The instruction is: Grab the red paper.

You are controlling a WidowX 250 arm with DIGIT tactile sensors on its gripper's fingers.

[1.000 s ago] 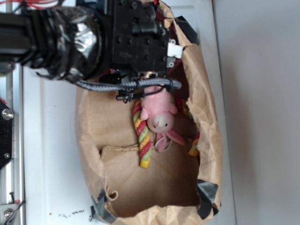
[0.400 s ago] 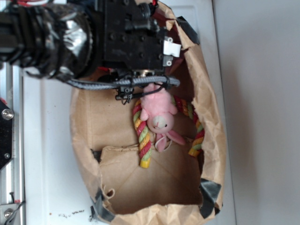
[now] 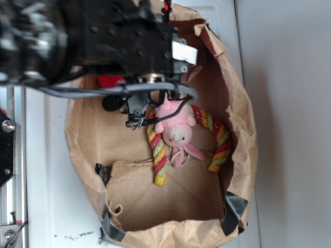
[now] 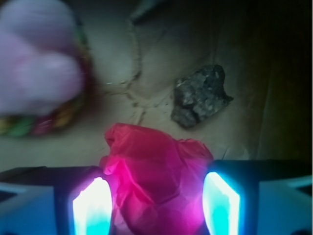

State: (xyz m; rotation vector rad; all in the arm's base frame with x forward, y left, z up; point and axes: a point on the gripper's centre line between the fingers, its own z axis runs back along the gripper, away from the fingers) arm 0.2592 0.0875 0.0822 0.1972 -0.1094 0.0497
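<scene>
The red paper (image 4: 156, 176), a bright red wrinkly wad, sits between my gripper's (image 4: 156, 183) two lit fingers (image 4: 92, 208) in the wrist view. It fills the gap and touches both pads, so the gripper is shut on it. In the exterior view only a small part of the red paper (image 3: 110, 81) shows under the black arm (image 3: 119, 41), at the upper left inside the brown paper bag (image 3: 240, 155). The gripper's fingers are hidden there by the arm.
A pink plush bunny (image 3: 176, 129) lies on a red-yellow-green rope ring (image 3: 158, 155) in the bag's middle. Both also show blurred in the wrist view, the bunny (image 4: 34, 58) and the ring (image 4: 44, 122). A small dark grey lump (image 4: 200, 95) lies beyond the paper. The bag's walls stand all round.
The arm has grown larger and blurred in the exterior view, moving towards the camera. The bag's mouth has spread wider. More of the red paper shows under the arm.
</scene>
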